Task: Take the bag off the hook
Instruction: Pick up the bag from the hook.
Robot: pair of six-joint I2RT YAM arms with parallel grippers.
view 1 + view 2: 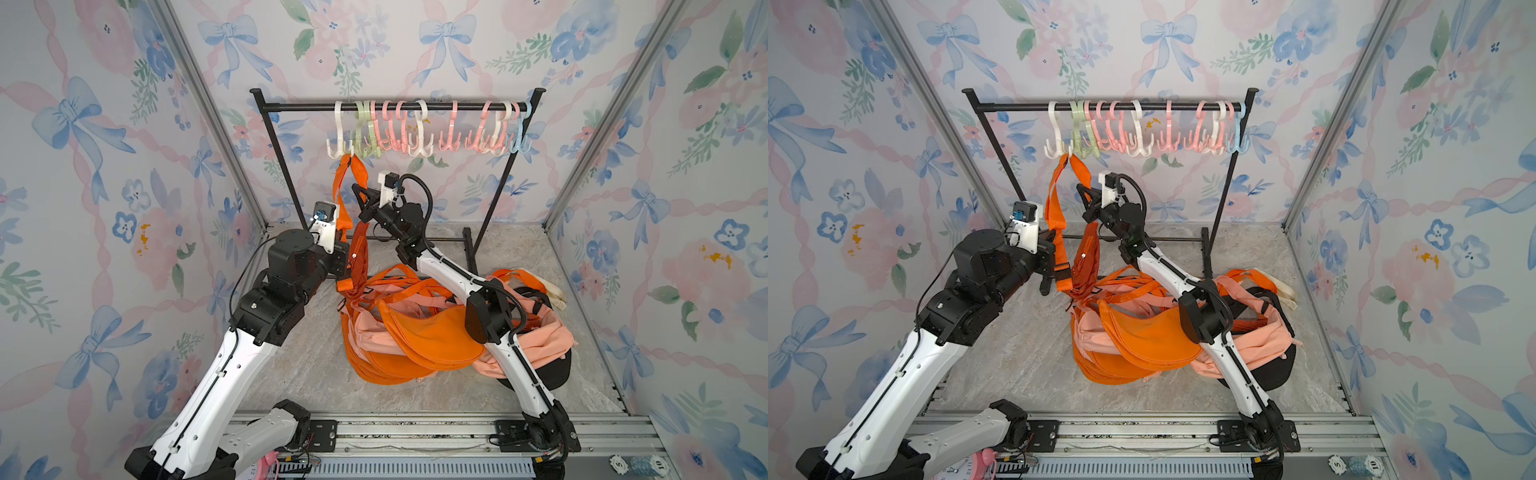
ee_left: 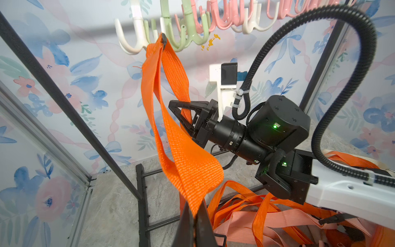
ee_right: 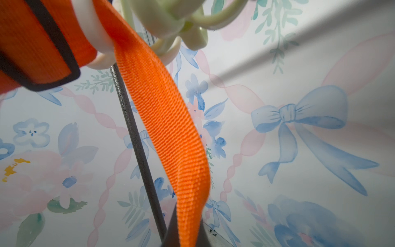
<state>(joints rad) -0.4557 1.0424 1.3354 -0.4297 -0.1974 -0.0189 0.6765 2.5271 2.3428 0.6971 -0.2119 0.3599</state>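
Orange strap point(image 1: 360, 172) looped over white hook point(image 1: 339, 124) at 9 o'clock end of rail point(image 1: 457, 107), both top views. My left claw point(image 2: 195, 218) pinching one strap run; my right claw point(image 3: 186, 226) pinching other run. Bag point(image 1: 360, 249) hanging at hook's 6 o'clock, lower end against pile of bags point(image 1: 424, 336).

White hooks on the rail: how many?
3. Left hook carries the orange strap; middle hook hangs bare; right hook sits beside the blue hook. Crowded pink hooks may hide another.
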